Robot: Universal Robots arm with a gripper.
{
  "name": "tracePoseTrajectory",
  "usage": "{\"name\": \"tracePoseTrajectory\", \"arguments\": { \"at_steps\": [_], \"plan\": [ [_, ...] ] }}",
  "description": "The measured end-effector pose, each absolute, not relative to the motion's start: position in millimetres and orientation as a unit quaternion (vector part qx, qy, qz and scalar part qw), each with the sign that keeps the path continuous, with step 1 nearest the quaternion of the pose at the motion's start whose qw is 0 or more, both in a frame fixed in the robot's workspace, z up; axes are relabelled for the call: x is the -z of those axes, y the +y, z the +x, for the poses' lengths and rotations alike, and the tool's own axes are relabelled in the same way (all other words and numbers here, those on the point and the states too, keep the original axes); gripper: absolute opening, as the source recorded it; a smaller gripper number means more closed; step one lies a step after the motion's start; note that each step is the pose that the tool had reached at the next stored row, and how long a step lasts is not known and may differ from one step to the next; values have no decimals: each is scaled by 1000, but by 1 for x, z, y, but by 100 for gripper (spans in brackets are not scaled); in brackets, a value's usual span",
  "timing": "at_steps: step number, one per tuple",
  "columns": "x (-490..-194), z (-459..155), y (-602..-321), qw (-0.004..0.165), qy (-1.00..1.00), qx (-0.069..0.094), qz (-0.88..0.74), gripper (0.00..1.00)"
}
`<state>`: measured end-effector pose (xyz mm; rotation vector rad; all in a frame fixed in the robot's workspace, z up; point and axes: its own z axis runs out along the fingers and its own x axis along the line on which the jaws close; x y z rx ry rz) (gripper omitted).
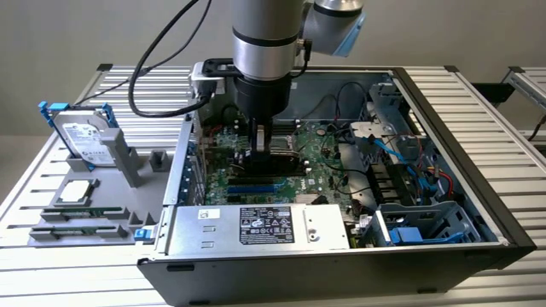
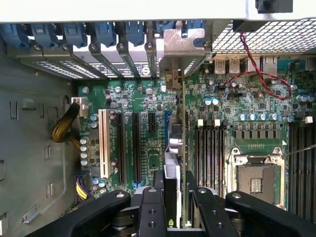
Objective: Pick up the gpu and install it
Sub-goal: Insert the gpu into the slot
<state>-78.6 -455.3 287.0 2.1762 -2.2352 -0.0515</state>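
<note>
While the black two-finger gripper (image 2: 176, 181) is clamping the thin green-and-black gpu card (image 2: 176, 142) edge-down over the green motherboard (image 2: 148, 98), we're aiming for it dead upright, silvery bracket (image 2: 183, 42) squared to the blue-clipped rear slots (image 2: 106, 33).

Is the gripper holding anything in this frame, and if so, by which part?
Yes. The gripper holds the gpu, which stands edge-on over the motherboard. The fingers pinch it across its two flat faces at the upper edge.
</note>
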Motion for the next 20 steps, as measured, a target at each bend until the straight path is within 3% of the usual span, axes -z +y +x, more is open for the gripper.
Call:
{"name": "tracePoseTrajectory", "arguments": {
  "at_steps": [20],
  "plan": [
    [-280, -80, -460, 11, -718, 16, 696, 27]
  ]
}}
